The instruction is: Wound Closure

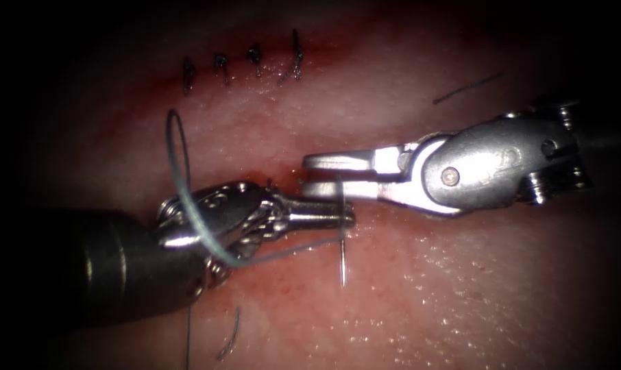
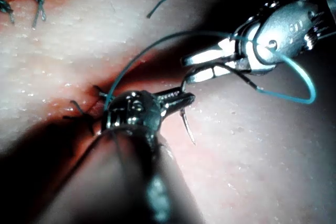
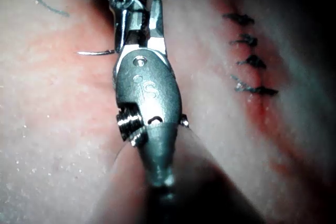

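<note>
A: The left arm's steel needle driver had its jaws clamped on the thin curved steel needle. The grip sat around the needle's middle, and the pointed end hung free just below the jaws, clear of the pale pink tissue.

B: And the right arm's silver needle driver?

A: Its jaws stood slightly apart, just above the left tool's tip. The needle's upper end rose beside its lower jaw, but I couldn't tell whether they touched. It held nothing that I could make out.

B: Where was the thread?

A: The blue-green thread ran from the needle back across the left tool's wrist and arched up in a loop beyond it. Further off sat a row of four dark knotted stitches, with short cut ends of thread lying loose.

B: So which step?

A: I'd judge the needle was being positioned between the two tools. Any next move called for a firm, square hold, with the loop kept off both wrists.
</note>
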`<state>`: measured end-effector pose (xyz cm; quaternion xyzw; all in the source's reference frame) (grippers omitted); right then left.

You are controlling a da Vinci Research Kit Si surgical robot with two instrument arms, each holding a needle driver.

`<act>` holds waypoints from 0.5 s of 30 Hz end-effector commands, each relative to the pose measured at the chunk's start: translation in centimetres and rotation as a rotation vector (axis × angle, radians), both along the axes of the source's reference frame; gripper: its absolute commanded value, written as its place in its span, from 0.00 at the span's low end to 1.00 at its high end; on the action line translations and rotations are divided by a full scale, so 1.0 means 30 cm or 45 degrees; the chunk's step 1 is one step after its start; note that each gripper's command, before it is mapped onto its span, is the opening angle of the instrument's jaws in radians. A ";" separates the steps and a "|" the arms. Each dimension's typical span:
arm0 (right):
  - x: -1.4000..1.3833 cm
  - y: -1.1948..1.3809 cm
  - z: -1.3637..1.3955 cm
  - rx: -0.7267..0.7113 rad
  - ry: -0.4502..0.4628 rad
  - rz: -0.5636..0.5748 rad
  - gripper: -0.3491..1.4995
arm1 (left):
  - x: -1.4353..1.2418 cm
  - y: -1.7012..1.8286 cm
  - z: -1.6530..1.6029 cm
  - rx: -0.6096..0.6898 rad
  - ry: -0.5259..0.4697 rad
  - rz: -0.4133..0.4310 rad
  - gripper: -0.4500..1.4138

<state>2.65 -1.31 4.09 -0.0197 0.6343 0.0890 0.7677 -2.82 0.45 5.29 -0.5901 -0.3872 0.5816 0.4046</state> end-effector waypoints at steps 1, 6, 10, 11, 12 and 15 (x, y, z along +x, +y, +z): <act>0.0020 -0.0013 0.0012 -0.016 -0.014 0.006 0.00 | -0.0022 -0.002 0.002 -0.005 0.003 -0.002 0.00; 0.0013 -0.0013 0.0004 -0.036 -0.056 -0.016 0.00 | -0.0021 -0.002 0.002 -0.003 0.020 -0.008 0.17; -0.0014 -0.0002 0.0016 -0.036 -0.065 -0.022 0.00 | -0.0017 0.000 0.001 0.011 0.107 -0.081 0.88; -0.0035 0.0010 0.0028 -0.029 -0.066 -0.028 0.00 | -0.0008 0.001 0.000 0.024 0.162 -0.127 0.95; -0.0035 0.0010 0.0028 -0.029 -0.066 -0.028 0.00 | -0.0008 0.001 0.000 0.024 0.162 -0.127 0.95; -0.0068 0.0039 0.0047 -0.022 -0.029 -0.034 0.00 | 0.0003 0.001 0.000 -0.012 0.219 -0.115 0.97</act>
